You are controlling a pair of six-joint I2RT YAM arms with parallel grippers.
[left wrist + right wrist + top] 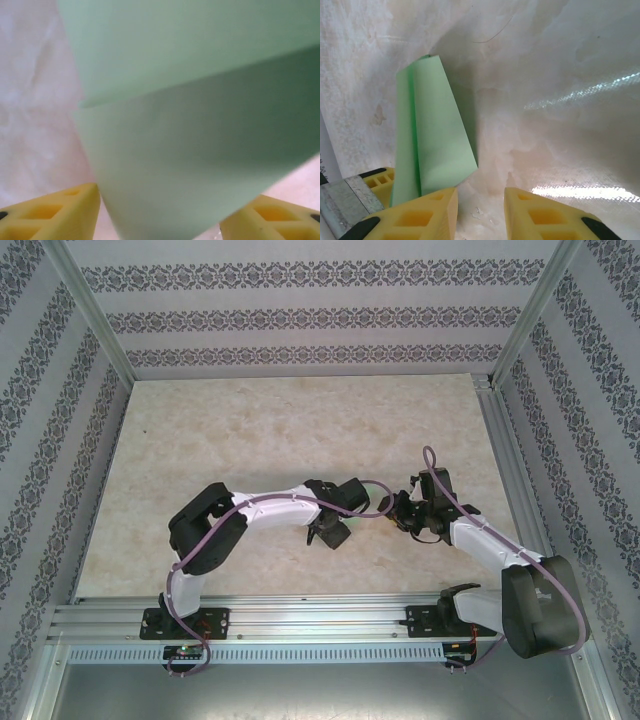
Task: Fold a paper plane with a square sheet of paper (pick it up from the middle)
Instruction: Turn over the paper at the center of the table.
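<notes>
Left gripper, jaws apart, straddles the one folded green paper, hold unclear; right gripper part-open, empty.

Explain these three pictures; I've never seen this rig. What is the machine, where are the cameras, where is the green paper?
Two robot arms are bolted at the near edge of a marbled table. The wide picture looks down from above and behind: the left gripper and right gripper nearly meet. The other two come from wrist cameras; the yellow wedges are each arm's own fingers. The left wrist camera sits close to the folded green paper, which runs between its spread fingers; whether they pinch it I cannot tell. The right gripper stands open, the paper beside it.
</notes>
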